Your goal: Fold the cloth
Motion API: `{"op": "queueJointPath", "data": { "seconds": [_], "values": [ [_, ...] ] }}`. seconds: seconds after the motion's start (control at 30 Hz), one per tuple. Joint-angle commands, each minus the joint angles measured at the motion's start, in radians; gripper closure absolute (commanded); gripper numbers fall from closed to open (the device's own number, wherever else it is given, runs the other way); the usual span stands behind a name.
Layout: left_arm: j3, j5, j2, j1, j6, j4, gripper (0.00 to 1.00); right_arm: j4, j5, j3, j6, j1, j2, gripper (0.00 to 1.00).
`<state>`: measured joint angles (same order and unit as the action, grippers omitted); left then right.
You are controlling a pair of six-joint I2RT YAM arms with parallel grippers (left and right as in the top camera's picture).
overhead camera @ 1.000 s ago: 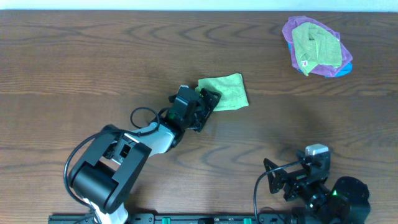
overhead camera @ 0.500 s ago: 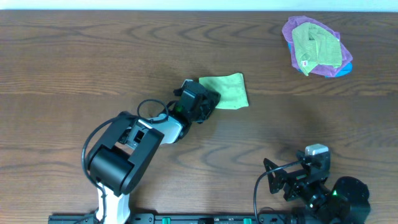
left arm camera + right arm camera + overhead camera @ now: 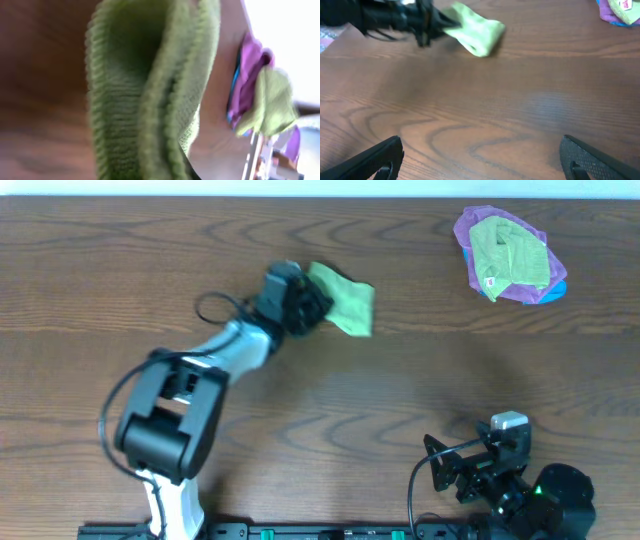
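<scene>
Green cloth (image 3: 346, 306) edge is pinched btw the jaws of L gripper (image 3: 303, 304), clamped on it. Wrist cam shows stacked knit layers, fingers hidden. Cloth looks doubled over but bunched, not flat. It's mid-table (image 3: 120, 240) toward the far edge, well apart from pile of cloths (image 3: 508, 258) at far R corner. R gripper (image 3: 480, 150) is parked near the front edge, fingers spread wide, empty. Est: one fold prob in; still to do: lay flat, square up, let go.
</scene>
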<state>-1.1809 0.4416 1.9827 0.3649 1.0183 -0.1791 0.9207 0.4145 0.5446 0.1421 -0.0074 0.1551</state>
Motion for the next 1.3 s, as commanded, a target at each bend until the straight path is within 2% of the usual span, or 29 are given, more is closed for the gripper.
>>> {"op": "queueJointPath", "data": {
  "seconds": [0.0, 0.13, 0.37, 0.63, 0.77, 1.27],
  "values": [
    [-0.13, 0.029, -0.055, -0.092, -0.106, 0.113, 0.94, 0.0, 0.002, -0.001, 0.011, -0.006, -0.006, 0.01],
    [-0.272, 0.113, -0.031, -0.213, -0.166, 0.234, 0.94, 0.0, 0.001, -0.001, 0.011, -0.006, -0.006, 0.01],
    [-0.44, 0.145, 0.076, -0.348, -0.174, 0.246, 0.95, 0.0, 0.002, -0.001, 0.011, -0.006, -0.006, 0.01],
    [-0.669, 0.18, 0.29, -0.395, -0.178, 0.262, 0.95, 0.0, 0.002, -0.001, 0.011, -0.006, -0.006, 0.01],
    [-0.687, 0.182, 0.343, -0.41, -0.185, 0.27, 0.94, 0.0, 0.001, -0.001, 0.011, -0.006, -0.006, 0.01],
    [-0.687, -0.002, 0.367, -0.461, -0.441, 0.484, 0.94, 0.0, 0.002, -0.001, 0.011, -0.006, -0.006, 0.01]
  ]
}}
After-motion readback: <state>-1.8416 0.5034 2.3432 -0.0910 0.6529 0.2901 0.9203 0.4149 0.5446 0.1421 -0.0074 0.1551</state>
